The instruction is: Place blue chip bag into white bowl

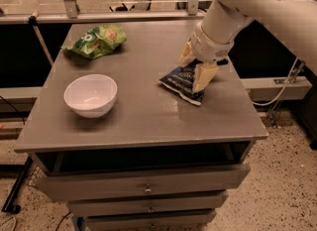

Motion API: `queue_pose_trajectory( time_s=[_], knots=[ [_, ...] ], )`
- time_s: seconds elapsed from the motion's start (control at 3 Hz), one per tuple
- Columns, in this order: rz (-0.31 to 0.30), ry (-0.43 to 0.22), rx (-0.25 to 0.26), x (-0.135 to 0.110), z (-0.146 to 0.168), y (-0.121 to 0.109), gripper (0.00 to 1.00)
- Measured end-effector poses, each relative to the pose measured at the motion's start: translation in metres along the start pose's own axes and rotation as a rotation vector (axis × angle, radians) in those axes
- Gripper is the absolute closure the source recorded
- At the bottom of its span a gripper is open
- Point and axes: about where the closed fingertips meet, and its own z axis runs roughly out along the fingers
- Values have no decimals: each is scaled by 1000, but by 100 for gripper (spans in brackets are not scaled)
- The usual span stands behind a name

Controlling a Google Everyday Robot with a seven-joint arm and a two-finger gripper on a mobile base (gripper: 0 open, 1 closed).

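Jaws are sitting over the upper end of the blue chip bag (177, 83), and whether they are clamping it or merely straddling it cannot be told; the gripper (192, 73) is hanging low over the table (148, 121) at its 3 o'clock side. The bag is lying just toward 7 o'clock from the gripper, its long axis seemingly running 7-to-1, while the white bowl (91, 108) is waiting well apart at roughly 9 o'clock. White lettering is showing on the navy foil but nothing is reading clearly, likewise on the green chip bag (96, 40) at 11 o'clock.
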Motion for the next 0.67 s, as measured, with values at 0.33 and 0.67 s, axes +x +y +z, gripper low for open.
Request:
queue_pose_trajectory(
  time_s=[0.33,0.67],
  knots=[
    [7,7,4,7,-2,0,62],
    [-10,9,48,12,-18,-7,85]
  ],
)
